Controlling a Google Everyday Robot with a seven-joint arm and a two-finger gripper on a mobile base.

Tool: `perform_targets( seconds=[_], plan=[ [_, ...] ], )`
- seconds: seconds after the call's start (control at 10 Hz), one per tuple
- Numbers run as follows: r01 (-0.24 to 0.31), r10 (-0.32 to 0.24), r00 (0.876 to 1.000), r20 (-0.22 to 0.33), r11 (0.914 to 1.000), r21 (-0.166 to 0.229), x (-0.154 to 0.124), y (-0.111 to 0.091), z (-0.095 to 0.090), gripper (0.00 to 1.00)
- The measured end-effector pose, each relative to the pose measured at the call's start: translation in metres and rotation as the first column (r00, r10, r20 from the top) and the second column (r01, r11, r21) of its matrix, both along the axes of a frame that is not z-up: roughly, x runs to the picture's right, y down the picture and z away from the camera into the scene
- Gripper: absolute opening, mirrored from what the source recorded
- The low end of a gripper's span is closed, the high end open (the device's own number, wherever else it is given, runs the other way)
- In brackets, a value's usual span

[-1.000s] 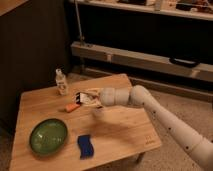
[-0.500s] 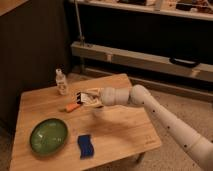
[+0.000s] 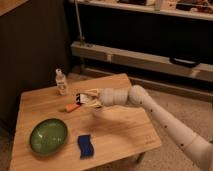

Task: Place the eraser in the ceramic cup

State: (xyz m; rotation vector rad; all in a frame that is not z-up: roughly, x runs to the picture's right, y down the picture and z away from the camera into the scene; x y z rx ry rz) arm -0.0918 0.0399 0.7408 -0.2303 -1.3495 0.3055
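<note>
My gripper (image 3: 86, 98) reaches in from the right over the middle of the wooden table (image 3: 125, 135), fingers pointing left. It is shut on the eraser (image 3: 80, 97), a small white bar with dark edges that sticks out at the fingertips above the table. The ceramic cup (image 3: 98, 111) is a small pale round shape just below and slightly right of the gripper, partly hidden by it. The eraser is to the upper left of the cup, not inside it.
An orange carrot-like piece (image 3: 72, 107) lies just left of the gripper. A small clear bottle (image 3: 61, 82) stands at the back left. A green bowl (image 3: 48, 135) and a blue pad (image 3: 85, 146) sit at the front left.
</note>
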Motion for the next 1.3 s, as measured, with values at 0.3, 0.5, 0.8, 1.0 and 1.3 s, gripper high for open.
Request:
perform_targets(
  seconds=[0.3,0.5,0.8,1.0,1.3],
  plan=[
    [0.009,-0.009,1.000,-0.005,0.9999,0.009,0.002,0.004,0.001,0.59],
    [0.013,-0.013,1.000,0.000,0.9997,0.019,0.002,0.005,0.000,0.76],
    [0.017,-0.018,1.000,0.021,0.9990,0.043,-0.001,0.003,-0.005,0.80],
    [0.014,-0.016,0.999,0.034,0.9986,0.051,-0.001,0.002,-0.009,0.80],
    [-0.001,-0.001,1.000,0.030,0.9985,0.055,0.004,0.003,-0.011,0.80]
  ],
)
